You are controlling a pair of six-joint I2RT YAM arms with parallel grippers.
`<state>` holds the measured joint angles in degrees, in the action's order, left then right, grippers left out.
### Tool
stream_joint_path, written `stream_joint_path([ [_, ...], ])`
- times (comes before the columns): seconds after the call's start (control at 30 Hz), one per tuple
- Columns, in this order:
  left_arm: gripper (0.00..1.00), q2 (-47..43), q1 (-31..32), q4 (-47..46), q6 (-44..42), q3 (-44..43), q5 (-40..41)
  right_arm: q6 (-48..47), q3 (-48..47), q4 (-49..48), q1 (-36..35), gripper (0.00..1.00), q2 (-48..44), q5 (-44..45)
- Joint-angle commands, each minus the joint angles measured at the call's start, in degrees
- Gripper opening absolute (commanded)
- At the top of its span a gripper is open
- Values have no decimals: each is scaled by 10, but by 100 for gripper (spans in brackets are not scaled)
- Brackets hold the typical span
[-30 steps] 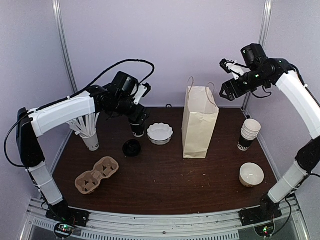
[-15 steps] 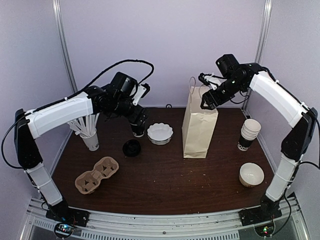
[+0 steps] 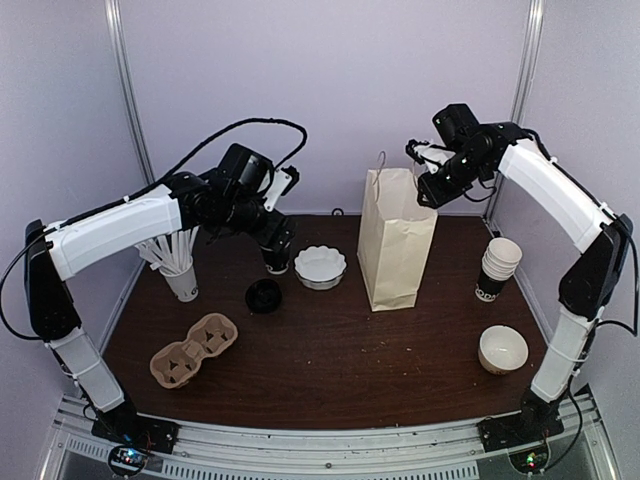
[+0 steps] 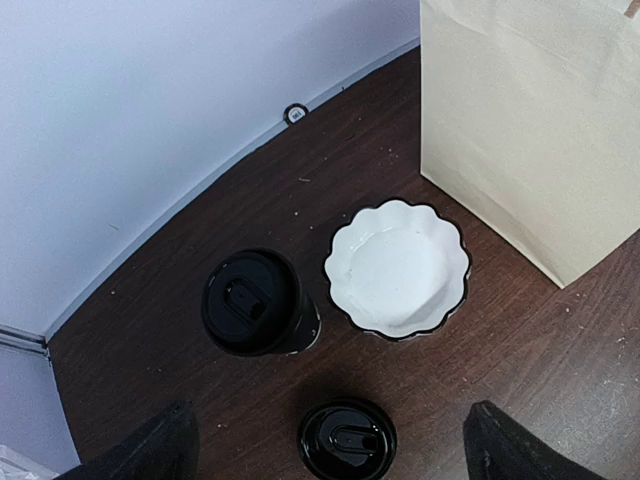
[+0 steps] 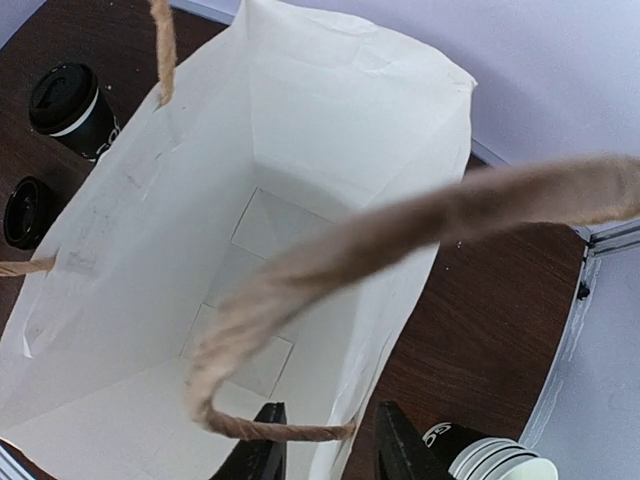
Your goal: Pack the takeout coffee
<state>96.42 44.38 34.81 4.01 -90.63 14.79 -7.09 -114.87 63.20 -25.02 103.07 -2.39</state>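
Bag-holding step, by my judgement: the right gripper (image 5: 330, 445) straddles the bag (image 3: 398, 240) rim at its three o'clock side; I cannot tell whether it pinches. The left gripper (image 4: 325, 450), spread wide, hovers over the coffee (image 4: 255, 302), which stands at nine o'clock of the dish (image 4: 400, 265). The next move calls for descending and pinching the cup.

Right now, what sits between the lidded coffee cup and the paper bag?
A white scalloped bowl, between the coffee cup and the paper bag; clearest in the left wrist view.
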Motion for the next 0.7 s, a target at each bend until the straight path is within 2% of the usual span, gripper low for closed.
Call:
stream_joint_path([
  [0.0, 96, -12, 4, -8, 8, 2, 0, 8, 1, -5, 15, 28, -15, 13],
  [0.2, 96, -20, 5, 1, 13, 3, -6, 12, -13, -2, 28, 17, 3, 11],
  [0.4, 96, -45, 5, 9, 5, 11, -7, 1, -18, -3, 45, 0, -8, -23],
  [0.53, 96, -52, 5, 34, -11, 3, -34, -28, -8, -6, 50, 0, -40, -45],
  [0.67, 96, -59, 5, 108, -18, -24, -68, -70, 22, -14, 53, 0, -90, -121],
])
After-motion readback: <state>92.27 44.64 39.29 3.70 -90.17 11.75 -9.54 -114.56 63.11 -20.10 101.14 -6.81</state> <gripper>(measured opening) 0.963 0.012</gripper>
